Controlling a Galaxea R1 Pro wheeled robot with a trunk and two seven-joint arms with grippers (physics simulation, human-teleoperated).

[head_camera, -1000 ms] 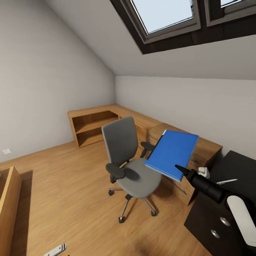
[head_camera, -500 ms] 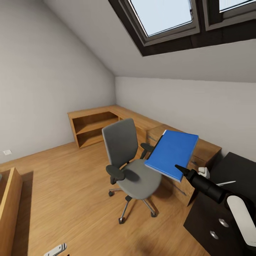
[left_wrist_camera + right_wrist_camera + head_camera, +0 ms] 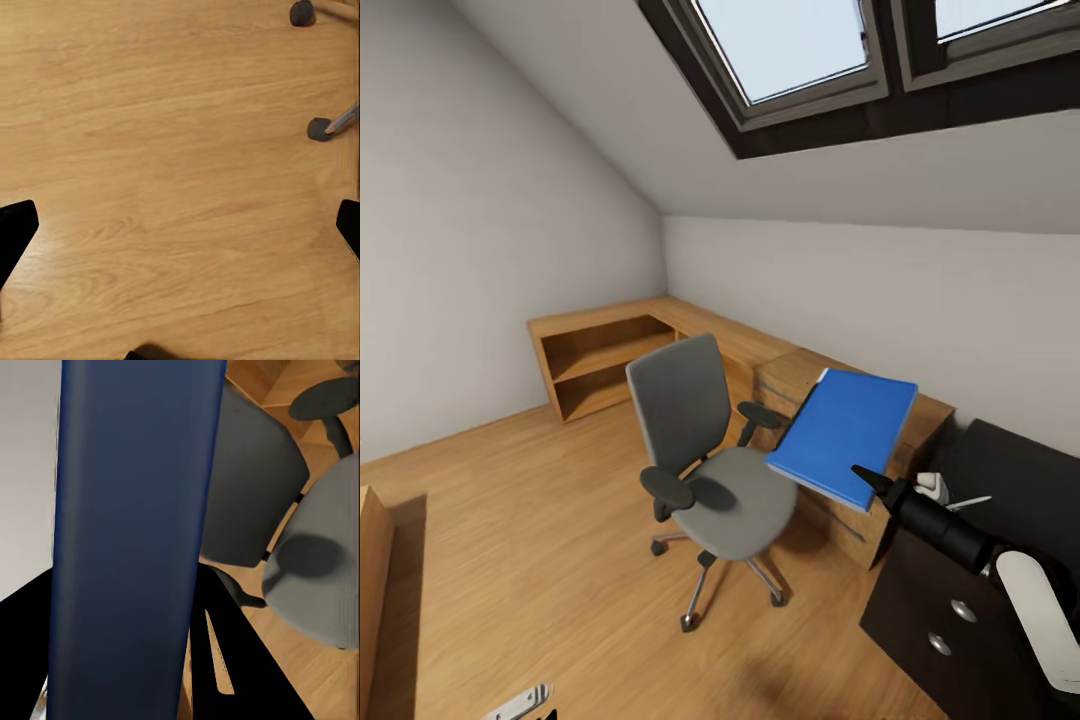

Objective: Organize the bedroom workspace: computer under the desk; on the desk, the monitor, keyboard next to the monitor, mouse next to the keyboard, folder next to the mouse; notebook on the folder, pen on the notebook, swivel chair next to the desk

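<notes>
My right gripper (image 3: pixel 868 479) is shut on the near edge of the bright blue folder (image 3: pixel 846 432) and holds it tilted in the air, between the swivel chair (image 3: pixel 705 455) and the black desk (image 3: pixel 1015 478). In the right wrist view the folder (image 3: pixel 135 540) runs between the black fingers of that gripper (image 3: pixel 131 660), with the grey chair seat (image 3: pixel 322 570) behind it. A thin white pen (image 3: pixel 968 502) lies on the desk's near corner. The left gripper (image 3: pixel 180 232) hangs open over bare wood floor near two chair casters (image 3: pixel 321 129).
A light wooden drawer chest (image 3: pixel 800 375) and low wooden shelving (image 3: pixel 595 355) line the walls behind the chair. The desk's black drawer unit (image 3: pixel 945 625) stands at the lower right. A small silver-grey part of my left arm shows at the bottom edge.
The whole picture has shifted left, so the camera has turned to the right. The folder stays in the right gripper at the same spot in the view.
</notes>
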